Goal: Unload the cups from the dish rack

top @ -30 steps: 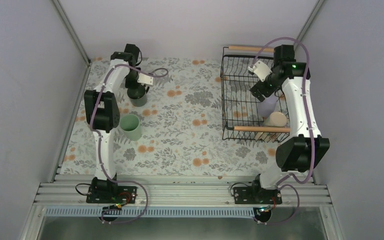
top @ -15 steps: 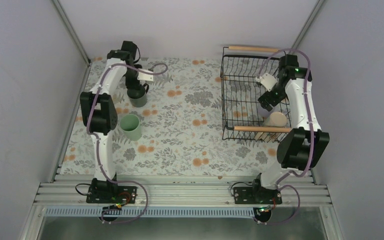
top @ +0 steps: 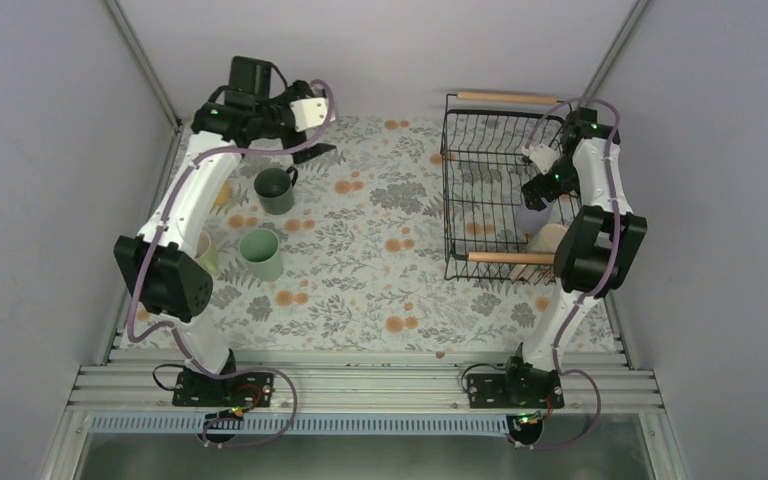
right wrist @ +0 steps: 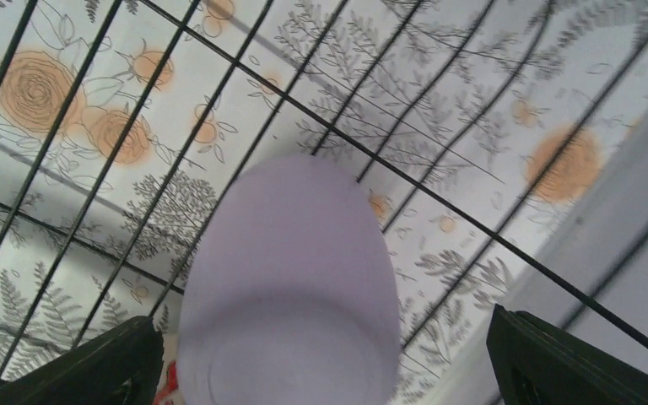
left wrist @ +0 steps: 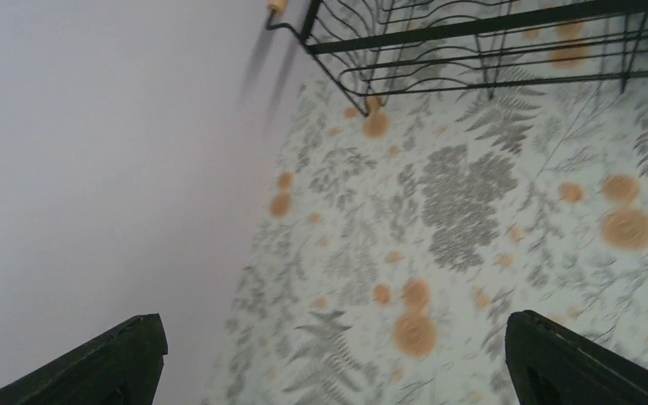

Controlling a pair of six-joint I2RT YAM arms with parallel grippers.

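Right arm folded tight over the black wire dish rack [top: 505, 97] with wooden rod handles, the right gripper [right wrist: 325, 321] pointing down, jaws spread wide either side of a glossy lavender mug [right wrist: 291, 278] inside the rack, not touching it. A beige mug [top: 554, 240] lies just beside, also in the rack. Left arm stretched high over the far-left corner, the left gripper [left wrist: 335, 329] gaping wide above the floral tablecloth [top: 380, 270]. A dark green mug [top: 276, 190] and a mint green mug [top: 262, 254] stand below.
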